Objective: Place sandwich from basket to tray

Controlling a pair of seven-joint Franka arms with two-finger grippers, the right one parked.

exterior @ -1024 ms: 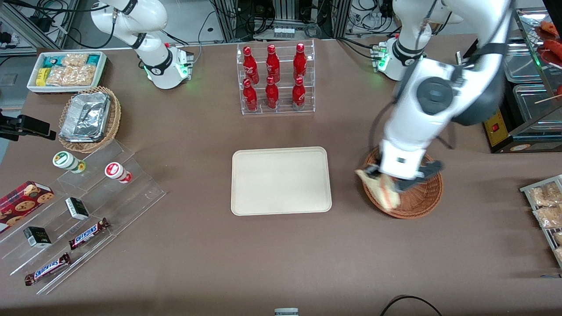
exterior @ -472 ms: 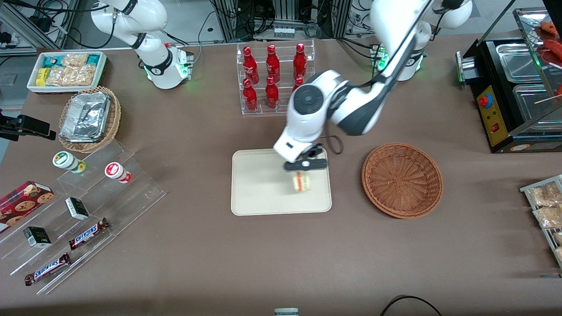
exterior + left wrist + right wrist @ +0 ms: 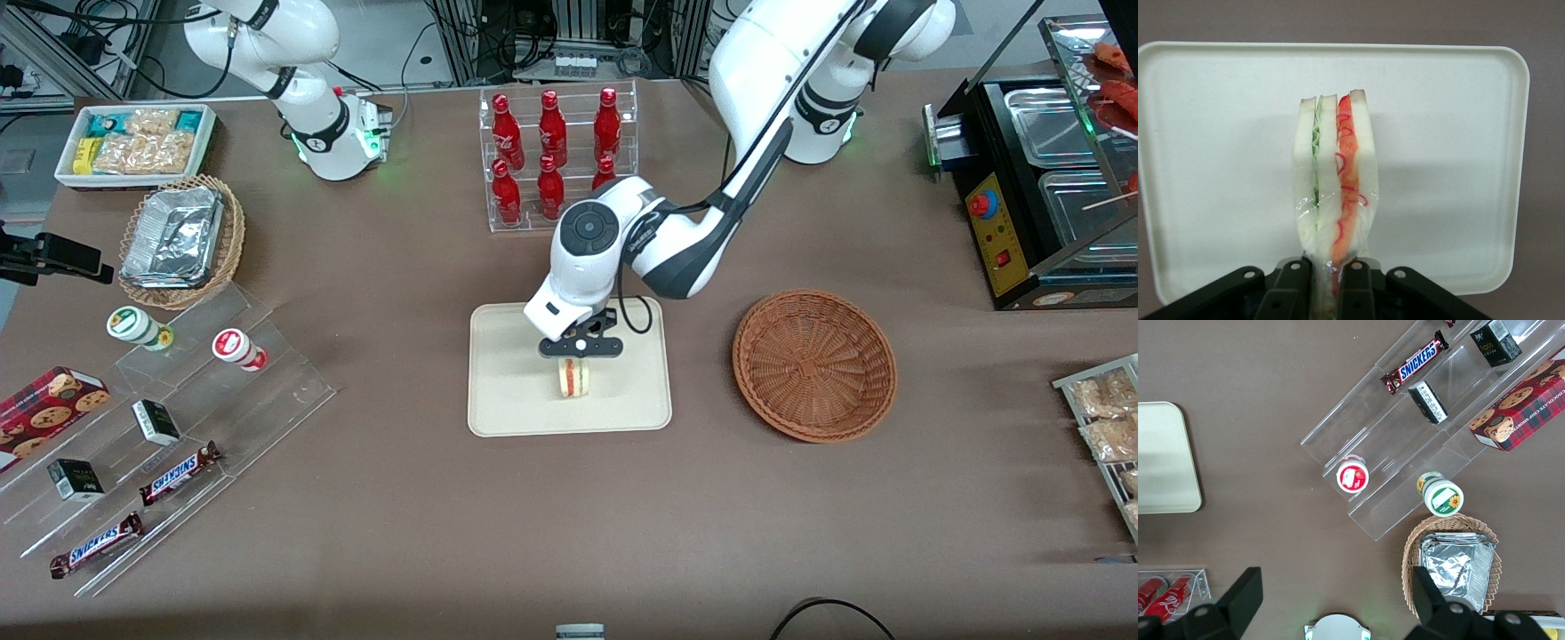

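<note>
Compared with half a second ago, the working arm has reached farther out and lowered, and the sandwich (image 3: 574,379) now sits nearer the middle of the tray (image 3: 507,391) rather than toward the tray edge closest to the basket (image 3: 814,364); a second ago it was only just being lifted at the basket's rim. The end effector (image 3: 579,348) hangs over the tray, a little farther from the front camera than the sandwich's visible cut face. Its two black fingers (image 3: 1293,288) are closed narrowly on the sandwich, pinching the plastic-wrapped wedge at one end. In the left wrist view the sandwich (image 3: 1335,197) stands on edge between the fingers, showing white bread slices with a green stripe and an orange-red stripe running along its length, with the tray (image 3: 1218,153) spread beneath it. Whether the sandwich already touches the tray surface cannot be told. The tray lies on the brown bench (image 3: 569,524) near its middle. The round reddish-brown wicker basket sits on the bench beside the tray, toward the working arm's end, with nothing visible inside it. A clear rack of red bottles (image 3: 556,156) stands farther from the front camera than the tray.
</note>
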